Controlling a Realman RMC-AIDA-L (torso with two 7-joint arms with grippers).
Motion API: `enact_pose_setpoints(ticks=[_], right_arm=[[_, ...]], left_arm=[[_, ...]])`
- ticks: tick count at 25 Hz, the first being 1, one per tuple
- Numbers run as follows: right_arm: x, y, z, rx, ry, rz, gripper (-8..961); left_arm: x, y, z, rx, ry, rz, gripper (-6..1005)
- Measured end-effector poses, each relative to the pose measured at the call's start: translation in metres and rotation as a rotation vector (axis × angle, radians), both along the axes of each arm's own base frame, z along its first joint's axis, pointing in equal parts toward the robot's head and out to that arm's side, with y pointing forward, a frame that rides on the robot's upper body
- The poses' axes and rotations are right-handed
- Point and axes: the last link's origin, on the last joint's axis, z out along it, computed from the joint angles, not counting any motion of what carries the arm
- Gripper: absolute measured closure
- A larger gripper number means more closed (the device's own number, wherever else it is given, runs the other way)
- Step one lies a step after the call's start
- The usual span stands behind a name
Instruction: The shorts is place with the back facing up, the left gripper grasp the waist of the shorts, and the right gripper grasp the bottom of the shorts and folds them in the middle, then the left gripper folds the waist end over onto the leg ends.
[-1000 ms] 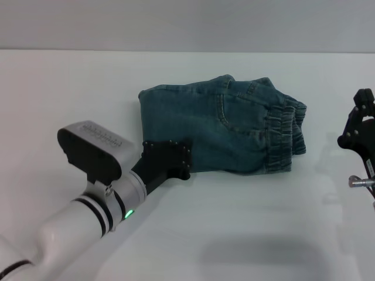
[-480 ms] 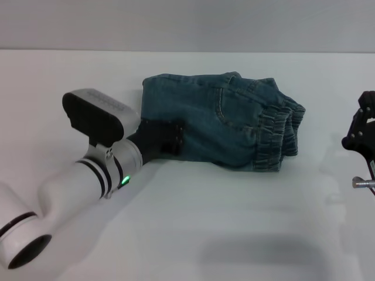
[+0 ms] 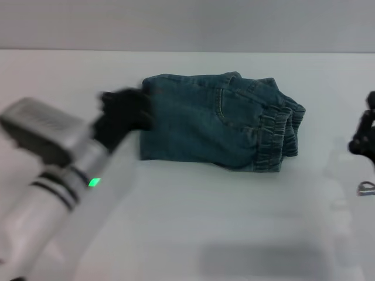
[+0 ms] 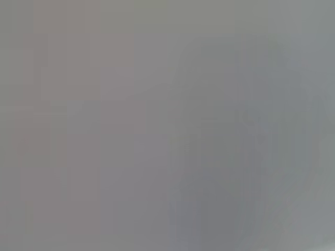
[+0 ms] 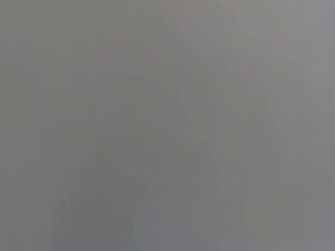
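A white table [image 3: 234, 234] spans the view under even light; a plain grey wall [image 3: 187, 23] stands behind

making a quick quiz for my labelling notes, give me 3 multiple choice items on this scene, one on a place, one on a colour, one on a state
1. Where is the left gripper?
A. at the shorts' edge away from the waistband
B. on the waistband
C. on the table's far edge

2. What colour is the light on the left arm's wrist?
A. blue
B. green
C. red

3. What state are the denim shorts in?
A. spread flat at full length
B. hanging in the air
C. folded into a compact bundle on the white table

Answers:
1. A, the head view shows it beside the edge opposite the elastic waistband.
2. B, a green glow shows on the wrist.
3. C, the bundle lies on the table with the waistband on one side.

The right gripper sits at the table's right edge.
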Motion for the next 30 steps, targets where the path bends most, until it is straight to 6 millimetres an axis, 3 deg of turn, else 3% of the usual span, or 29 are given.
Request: enact_pose_setpoints(ticks=[2,7,8,12,14,15,20,25,30], right_arm=[[0.004,-0.002,0.007,0.051,-0.023,-0.012,951],[0.014,-0.010,0.020,0.125,0.023,-0.010,949],[0.017,-0.012,0.022,0.134,0.054,-0.011,948],[0.037,-0.020,0.034,0.181,0.186,-0.048,946],[0.049,-0.025,0.040,0.219,0.217,-0.093,847],[0.055,-0.029,0.043,0.245,0.219,-0.118,798],[0.067,-0.046,0.050,0.301,0.167,-0.144,569],[0.073,-0.041,0.050,0.303,0.185,-0.185,432],[0.074,-0.034,0.047,0.273,0.173,-0.188,432]], left_arm=[[-0.013,-0.004,0.019,0.094,-0.026,0.005,1000],[-0.025,-0.009,0.032,0.156,-0.048,0.011,1000],[-0.042,-0.013,0.044,0.210,-0.086,0.053,1000],[-0.050,-0.016,0.048,0.221,-0.113,0.081,905],[-0.059,-0.020,0.051,0.230,-0.131,0.106,857],[-0.064,-0.025,0.054,0.247,-0.134,0.105,666],[-0.067,-0.026,0.054,0.249,-0.126,0.107,536],[-0.069,-0.025,0.054,0.248,-0.117,0.108,406],[-0.068,-0.025,0.054,0.248,-0.112,0.106,275]])
